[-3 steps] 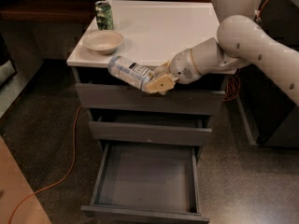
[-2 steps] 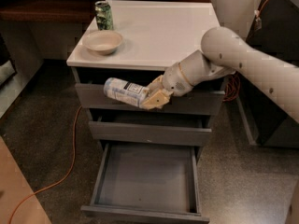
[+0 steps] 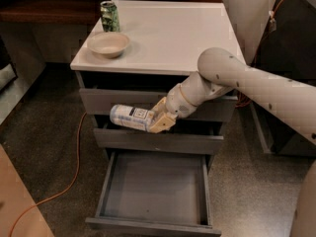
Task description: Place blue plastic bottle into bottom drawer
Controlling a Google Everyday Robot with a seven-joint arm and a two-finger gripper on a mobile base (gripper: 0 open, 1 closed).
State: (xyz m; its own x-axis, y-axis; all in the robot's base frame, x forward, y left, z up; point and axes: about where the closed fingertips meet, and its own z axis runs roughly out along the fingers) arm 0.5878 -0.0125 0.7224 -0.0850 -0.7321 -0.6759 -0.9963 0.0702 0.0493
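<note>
Bottle has come down. A second ago it was carried level with the top drawer front, left end tipped up. Now the blue plastic bottle (image 3: pixel 131 117) hangs lower, in front of the dark gap above the middle drawer front (image 3: pixel 158 141), lying almost level.

The arm (image 3: pixel 256 88) has swung down with it from the right of the frame. The gripper (image 3: pixel 157 121) sits just left of centre, jaws pinching the bottle's right end. Which end carries the cap I cannot tell.

Bottle relative to jaws: it sticks out to the left of them, sideways, with most of its length free. It is held in air, not touching the cabinet as far as I can see.

Bottom drawer (image 3: pixel 155 189) is pulled well out in the lower centre, grey floor showing, nothing visible inside. The bottle is above the drawer's back left part and clearly higher than its rim.

Judgement: transport is well under way, and what remains is more descent, perhaps a little forward, then release. A one-end grip leaves the free end liable to droop or swing. The middle drawer front is near behind it, so a straight drop looks safer than any move toward the cabinet.

On the white surface (image 3: pixel 177 33), upper left: bowl (image 3: pixel 108 43) and green can (image 3: pixel 109 16), both well away from the arm. Orange cable (image 3: pixel 74 172) lies on the floor at left.
</note>
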